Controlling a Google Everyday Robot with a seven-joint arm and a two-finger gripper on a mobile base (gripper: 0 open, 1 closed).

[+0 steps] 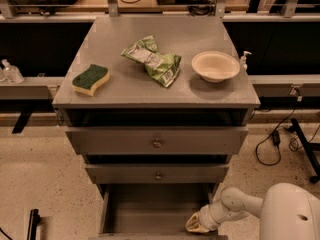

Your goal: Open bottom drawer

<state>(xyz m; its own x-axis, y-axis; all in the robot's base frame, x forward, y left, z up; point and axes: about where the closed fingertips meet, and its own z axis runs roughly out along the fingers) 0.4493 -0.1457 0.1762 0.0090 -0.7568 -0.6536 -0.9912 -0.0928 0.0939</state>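
Observation:
The bottom drawer point(150, 209) of the grey metal cabinet is pulled out toward me, and its plain grey inside shows; its front lies at the frame's lower edge, mostly cut off. My gripper point(196, 225) sits at the drawer's front right corner, low in the view, on the end of my white arm point(240, 206). Above it are the middle drawer front point(157, 174) and the top drawer front point(156, 141), each with a small round knob.
On the cabinet top point(100, 44) lie a green and yellow sponge point(90, 79), a crumpled green chip bag point(152, 60) and a white bowl point(215, 65). Cables point(272, 139) trail over the floor at the right. A dark object point(32, 223) stands at lower left.

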